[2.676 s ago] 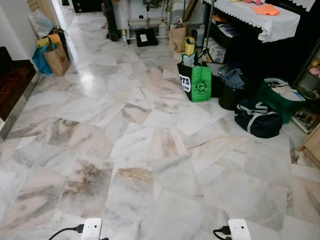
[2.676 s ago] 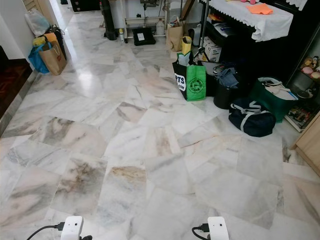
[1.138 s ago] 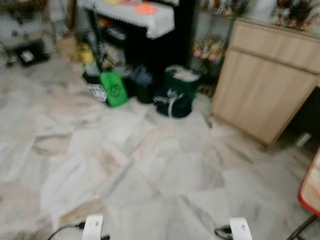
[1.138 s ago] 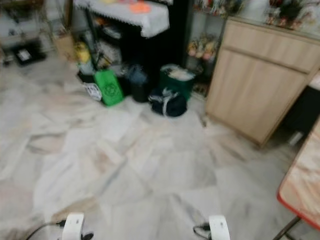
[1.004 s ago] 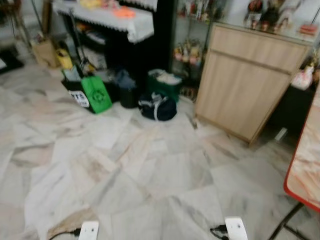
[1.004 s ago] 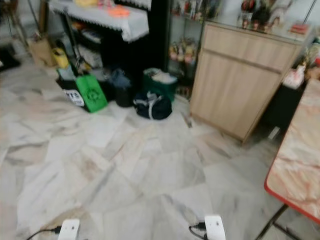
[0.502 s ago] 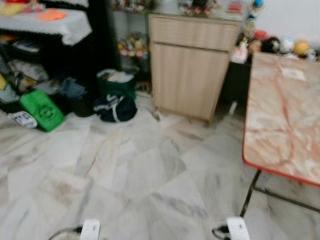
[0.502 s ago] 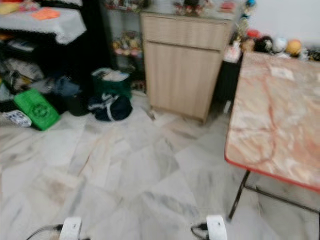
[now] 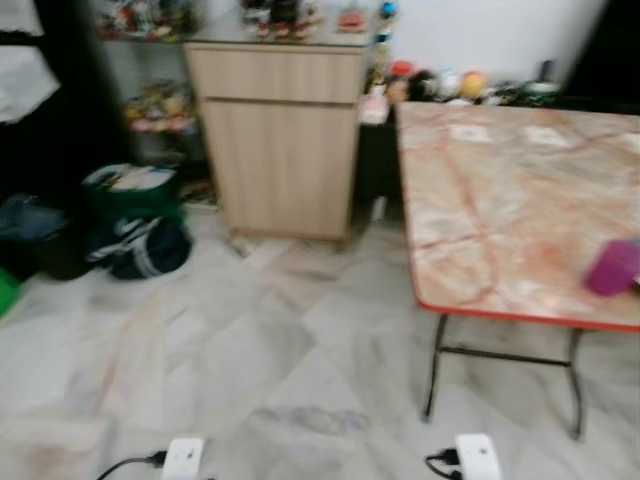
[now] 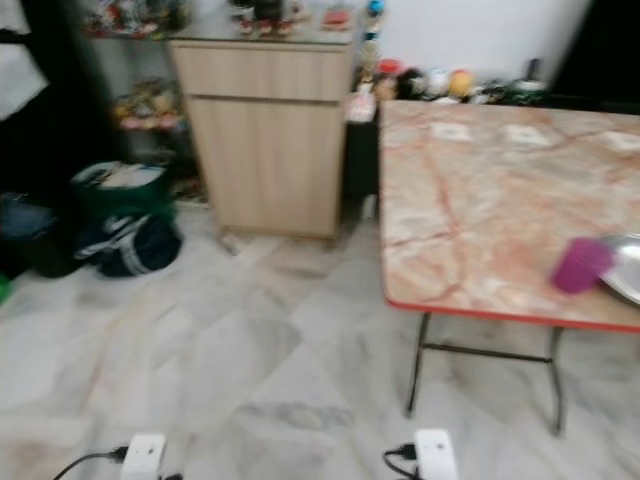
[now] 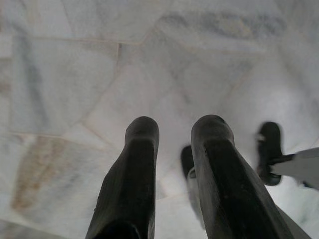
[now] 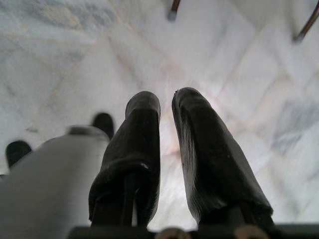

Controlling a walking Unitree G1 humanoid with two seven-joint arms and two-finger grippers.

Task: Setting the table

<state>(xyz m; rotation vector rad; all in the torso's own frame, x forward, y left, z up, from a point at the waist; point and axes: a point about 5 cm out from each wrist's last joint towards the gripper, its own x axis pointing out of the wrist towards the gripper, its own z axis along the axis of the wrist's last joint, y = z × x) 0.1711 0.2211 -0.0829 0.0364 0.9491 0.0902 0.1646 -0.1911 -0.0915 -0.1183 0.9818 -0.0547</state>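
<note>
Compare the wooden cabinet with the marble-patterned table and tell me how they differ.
The wooden cabinet is a closed, pale wood box standing flat on the floor; the marble-patterned table is an open top on thin dark metal legs. The cabinet's top holds small ornaments, while the table carries a purple cup beside a metal plate. The table has a red rim; the cabinet has none. Both stand near the back wall.

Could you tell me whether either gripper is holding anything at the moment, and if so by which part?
Nothing is held. The left gripper and the right gripper both hang over bare floor, fingers slightly apart with nothing between them.
</note>
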